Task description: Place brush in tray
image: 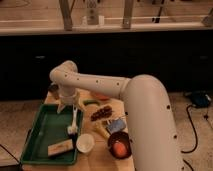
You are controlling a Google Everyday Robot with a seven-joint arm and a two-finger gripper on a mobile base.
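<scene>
The slim white brush (pixel 74 120) lies inside the green tray (pixel 40 135) along its right rim, with its head toward the front. My gripper (pixel 70 106) hangs just above the far end of the brush handle. Its fingers (pixel 60 107) stand apart on either side of the handle, so it is open and holds nothing. The white arm sweeps in from the lower right.
A tan wooden block (pixel 60 148) lies in the tray's front. A white cup (pixel 85 143) stands right of the tray. A dark bowl (pixel 120 146) holding an orange item, a blue packet (pixel 116 125), dark red pieces (pixel 102 112) and a green item (pixel 90 102) lie on the wooden table.
</scene>
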